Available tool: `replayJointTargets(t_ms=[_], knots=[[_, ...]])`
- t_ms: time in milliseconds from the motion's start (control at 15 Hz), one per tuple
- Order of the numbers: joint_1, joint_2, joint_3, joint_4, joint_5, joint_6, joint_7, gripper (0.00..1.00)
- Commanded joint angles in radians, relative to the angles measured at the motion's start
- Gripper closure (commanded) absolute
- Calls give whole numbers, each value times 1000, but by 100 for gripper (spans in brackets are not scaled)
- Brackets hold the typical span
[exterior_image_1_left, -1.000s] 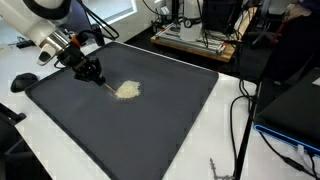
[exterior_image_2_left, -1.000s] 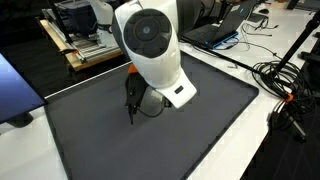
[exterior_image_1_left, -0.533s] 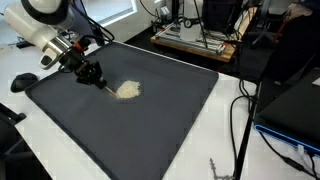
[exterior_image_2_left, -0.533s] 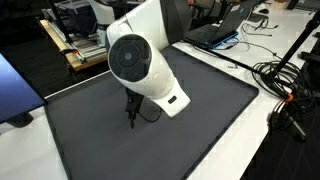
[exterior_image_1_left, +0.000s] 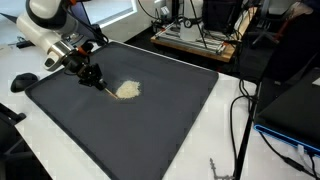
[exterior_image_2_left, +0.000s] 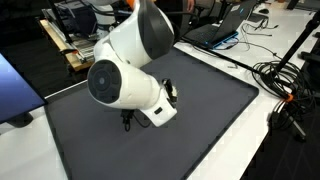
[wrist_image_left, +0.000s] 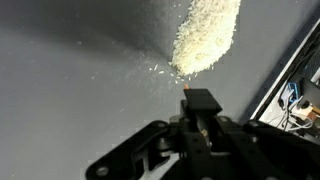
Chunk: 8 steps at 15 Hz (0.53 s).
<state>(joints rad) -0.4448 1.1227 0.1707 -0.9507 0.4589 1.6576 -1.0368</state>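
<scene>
A small pile of pale grains (exterior_image_1_left: 127, 90) lies on a large dark mat (exterior_image_1_left: 160, 110) that covers the table. My gripper (exterior_image_1_left: 92, 75) hangs low over the mat, just left of the pile. It is shut on a small wooden-coloured stick with an orange tip (wrist_image_left: 186, 92). In the wrist view the gripper (wrist_image_left: 197, 112) points at the pile (wrist_image_left: 205, 35), and the tip stops just short of a few scattered grains. In an exterior view the white arm (exterior_image_2_left: 125, 80) hides the pile and most of the gripper (exterior_image_2_left: 127, 118).
A dark computer mouse (exterior_image_1_left: 22, 80) lies on the white table left of the mat. A wooden board with equipment (exterior_image_1_left: 195, 38) stands behind it. Cables (exterior_image_2_left: 285, 95) and a dark screen (exterior_image_1_left: 290, 110) lie beyond the mat's edge. A blue screen (exterior_image_2_left: 15, 90) stands at one side.
The gripper has moved slightly lower, with the tool in it. The arm's upper joints have swung over and lower. The pile looks unchanged.
</scene>
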Motion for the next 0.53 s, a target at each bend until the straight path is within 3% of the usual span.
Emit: replayJointTargets(t_ms=[0, 467], knots=[[-54, -44, 29, -103, 87, 67, -15, 97], [-88, -195, 23, -397, 186, 307, -64, 97]])
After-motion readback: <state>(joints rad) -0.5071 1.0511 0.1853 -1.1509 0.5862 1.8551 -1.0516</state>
